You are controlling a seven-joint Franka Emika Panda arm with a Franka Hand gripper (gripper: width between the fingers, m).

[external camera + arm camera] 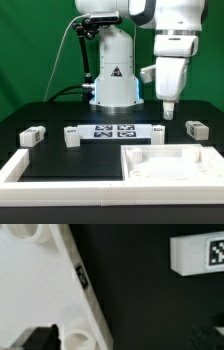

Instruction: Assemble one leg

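Overhead, jaws apart above the rimmed white piece, a leg near its edge.

- The marker board is laid mid-tabletop.
- A leg is set just beside it at the exterior view's left, a second leg at its right.
- The rimmed panel is laid before them.

Marker board, rimmed white panel

Black matte table. Centre: thin flat white marker board. In a row flanking it: four small white tagged plastic leg blocks. Edge nearest the exterior camera: large flat white square rimmed piece; white L-shaped rail at that edge's corner on the exterior view's left.
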